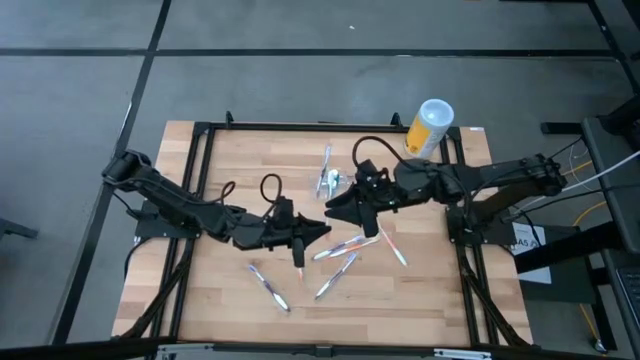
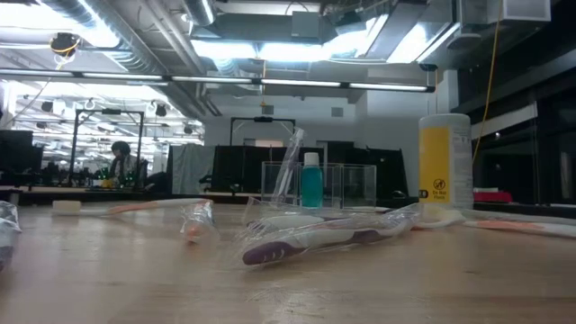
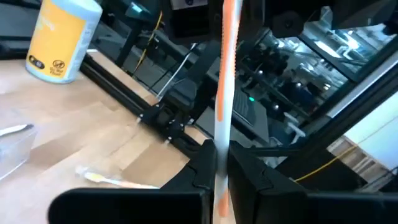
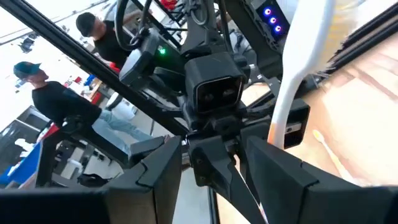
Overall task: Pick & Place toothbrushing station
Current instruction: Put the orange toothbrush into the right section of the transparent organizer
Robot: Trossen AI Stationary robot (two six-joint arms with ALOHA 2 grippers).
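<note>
A: How would the toothbrushing station [image 2: 319, 189] have handled?

B: It looked light, stiff and slick, a clear plastic holder likely to crack under a hard squeeze. A grip across one thin wall at the rim seemed the safest hold. It stood upright toward the far side of the desk [image 1: 230, 160], near the yellow canister [image 1: 428, 127].

A: And the surroundings?

B: The desk was pale wood with wrapped toothbrushes [image 1: 335, 265] scattered over it. The room behind was an open workshop where people stood.

A: The hands?

B: The left hand [image 1: 298, 245] was clamped on an orange-and-white toothbrush [image 3: 222, 93]. The right hand [image 1: 368, 212] hung beside the station, jaws apart, a white toothbrush [image 4: 292, 68] showing past them; he couldn't tell whether it was held
</note>
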